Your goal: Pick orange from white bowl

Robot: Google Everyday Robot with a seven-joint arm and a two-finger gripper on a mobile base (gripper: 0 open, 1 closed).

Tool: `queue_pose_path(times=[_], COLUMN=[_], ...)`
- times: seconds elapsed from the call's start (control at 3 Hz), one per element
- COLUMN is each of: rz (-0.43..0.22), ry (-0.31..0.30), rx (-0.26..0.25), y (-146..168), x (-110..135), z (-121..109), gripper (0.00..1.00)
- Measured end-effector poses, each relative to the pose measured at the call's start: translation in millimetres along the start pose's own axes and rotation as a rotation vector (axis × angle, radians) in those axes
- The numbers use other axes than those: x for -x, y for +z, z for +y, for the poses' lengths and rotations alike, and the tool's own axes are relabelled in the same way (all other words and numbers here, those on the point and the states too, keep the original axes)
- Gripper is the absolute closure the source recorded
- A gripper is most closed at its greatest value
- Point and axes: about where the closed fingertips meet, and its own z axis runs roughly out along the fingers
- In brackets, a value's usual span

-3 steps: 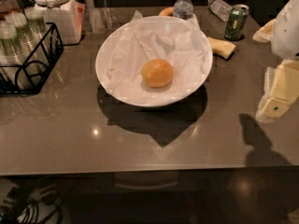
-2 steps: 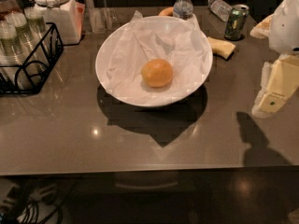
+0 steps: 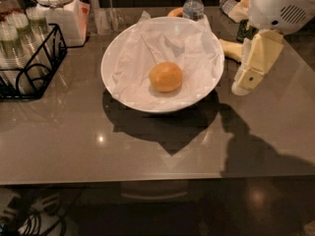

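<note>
The orange (image 3: pixel 165 76) lies in the middle of the white bowl (image 3: pixel 112 53), on crumpled white paper lining. The bowl stands on the dark grey table. My gripper (image 3: pixel 242 86) is cream-coloured and hangs from the white arm (image 3: pixel 278 6) at the upper right. It is just right of the bowl's rim, pointing down and to the left, above the table. It is apart from the orange and holds nothing that I can see.
A water bottle (image 3: pixel 193 5) and a thin orange sliver (image 3: pixel 173 12) stand behind the bowl. A pale yellow banana-like piece (image 3: pixel 230 48) lies by the gripper. A white lidded jar (image 3: pixel 55 6) and a black wire rack of glasses (image 3: pixel 24 53) are at the left.
The gripper has moved left and away from the camera, closer to the bowl's right rim, and now covers the green can. The orange and bowl have not moved.
</note>
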Motion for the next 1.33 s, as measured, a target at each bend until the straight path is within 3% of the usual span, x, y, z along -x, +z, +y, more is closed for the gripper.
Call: queue_pose_path(times=[0.67, 1.0, 1.33], rz=[-0.023, -0.121, -0.183], ry=[0.006, -0.012, -0.043], rx=[-0.018, 0.022, 0.106], y=[-1.3, 22.1, 56.2], x=[3.3, 28.3, 56.2], z=[-3.4, -17.5, -28.4], gripper=[0.0, 0.0, 0.0])
